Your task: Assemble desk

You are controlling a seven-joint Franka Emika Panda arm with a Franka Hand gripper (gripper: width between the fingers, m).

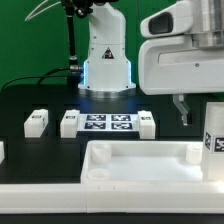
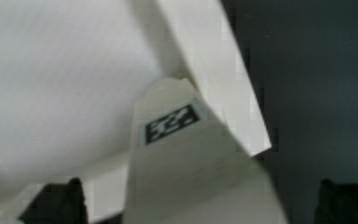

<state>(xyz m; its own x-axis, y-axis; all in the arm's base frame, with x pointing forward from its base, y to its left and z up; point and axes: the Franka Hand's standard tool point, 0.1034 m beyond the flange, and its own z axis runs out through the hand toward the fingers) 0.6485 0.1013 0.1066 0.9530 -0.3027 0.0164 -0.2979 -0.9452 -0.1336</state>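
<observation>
The white desk tabletop (image 1: 140,165) lies rim-up at the front of the black table, seen in the wrist view as a broad white face (image 2: 69,90). One white leg (image 1: 213,140) with a black-and-white tag stands upright at the tabletop's corner on the exterior view's right. In the wrist view this leg (image 2: 176,150) rises between my dark fingertips (image 2: 60,205), with a gap on each side. My gripper (image 1: 183,112) (image 2: 202,208) is open and holds nothing.
Three loose legs (image 1: 37,121) (image 1: 70,123) (image 1: 145,124) lie in a row behind the tabletop, around the marker board (image 1: 107,123). Another white part (image 1: 2,150) shows at the exterior view's left edge. The robot base (image 1: 107,60) stands at the back.
</observation>
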